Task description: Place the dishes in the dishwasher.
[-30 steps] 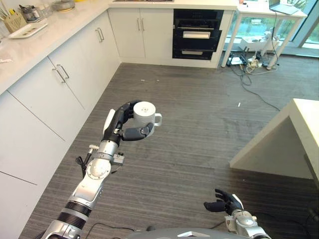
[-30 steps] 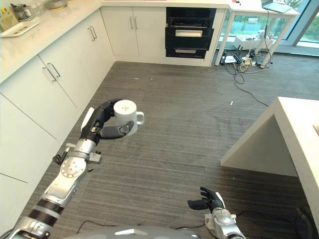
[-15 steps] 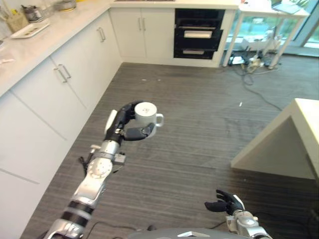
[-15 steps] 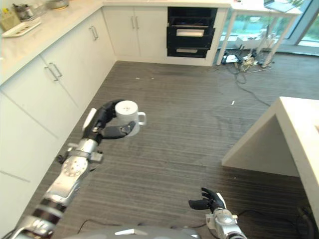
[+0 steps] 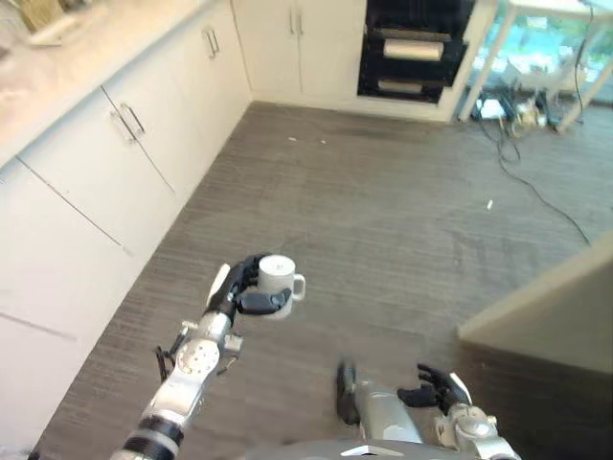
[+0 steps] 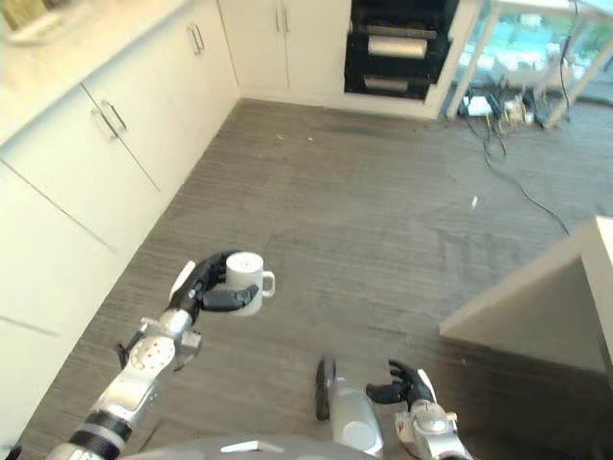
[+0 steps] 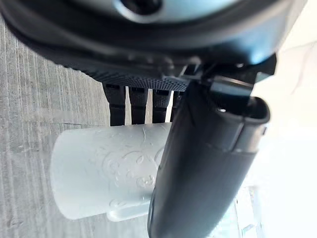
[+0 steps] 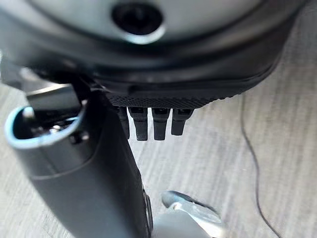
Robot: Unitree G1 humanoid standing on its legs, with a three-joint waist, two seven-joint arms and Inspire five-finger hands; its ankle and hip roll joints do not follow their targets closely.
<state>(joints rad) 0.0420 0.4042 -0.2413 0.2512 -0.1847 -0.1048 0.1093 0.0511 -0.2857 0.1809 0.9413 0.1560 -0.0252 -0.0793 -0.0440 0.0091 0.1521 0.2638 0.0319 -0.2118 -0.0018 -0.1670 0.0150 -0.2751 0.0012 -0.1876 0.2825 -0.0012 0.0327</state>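
your left hand (image 5: 241, 292) is curled round the white mug (image 5: 277, 285), holding it up in the air above the grey wood floor (image 5: 383, 230). the mug's handle points away from the hand. white cupboards (image 5: 105, 182) run along your left side. your right hand (image 5: 436, 388) hangs low near the floor with its fingers loose and holds nothing.

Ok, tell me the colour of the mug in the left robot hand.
White, with a faint raised swirl pattern on its side; the mug shows best in the left wrist view, held by the left robot hand.
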